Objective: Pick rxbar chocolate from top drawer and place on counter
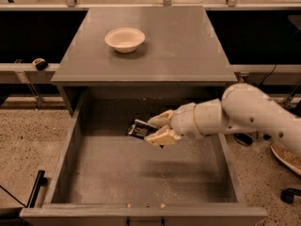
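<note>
Camera view: the camera looks down from in front of a grey cabinet onto the counter [188,41] and the top drawer [70,154], which is pulled fully open toward the viewer. The white arm [244,112] enters from the right edge and reaches leftward over the drawer's right wall. The gripper [149,128] is positioned over the rear half of the drawer, slightly right of centre and below the overhanging front edge of the counter. Its two pale fingers [161,136] are clamped on the rxbar chocolate [138,128], one finger above the bar and one below. The bar is gripped at its right end, and its dark wrapper projects leftward from the fingertips at a slight tilt. The bar appears raised clear of the drawer floor, and a soft shadow of the arm lies on the floor nearer the viewer. The drawer floor is grey with pale crumbs scattered toward the front and right. A white bowl [124,39] stands upright on the left rear part of the counter, well apart from the gripper. Speckled terrazzo flooring [28,140] is visible on both sides of the cabinet.
</note>
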